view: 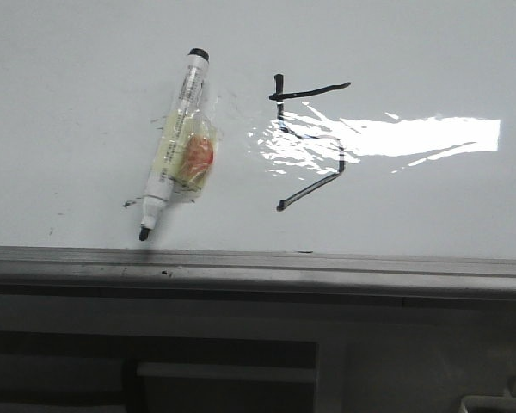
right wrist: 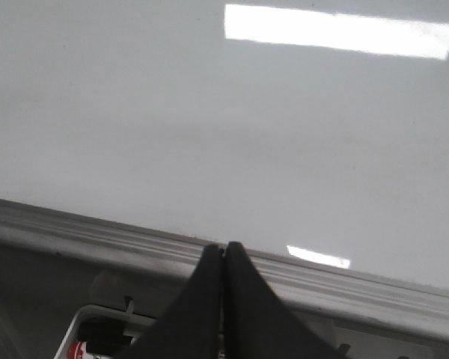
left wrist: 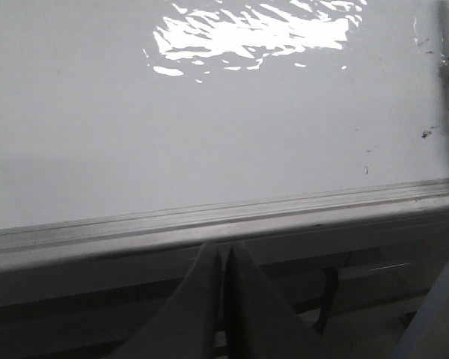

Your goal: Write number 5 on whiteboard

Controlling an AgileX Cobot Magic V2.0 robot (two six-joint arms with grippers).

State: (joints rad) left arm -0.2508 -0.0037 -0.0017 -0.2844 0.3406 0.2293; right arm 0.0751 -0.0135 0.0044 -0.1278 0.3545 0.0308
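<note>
Both claws [left wrist: 223,258] [right wrist: 223,258] pinched together beside whiteboard [view: 86,112] rail.

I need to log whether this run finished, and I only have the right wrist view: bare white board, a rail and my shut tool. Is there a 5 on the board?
Observer: Yes. The front view shows the number 5 in black strokes on the whiteboard, partly under glare.
Operator: Where is the marker?
Observer: The marker lies flat on the board left of the 5, uncapped tip pointing toward the rail, with a taped yellowish pad on its body.
Operator: Is the left tool holding anything?
Observer: No. The left tool is shut and empty, below the rail, like your right tool.
</note>
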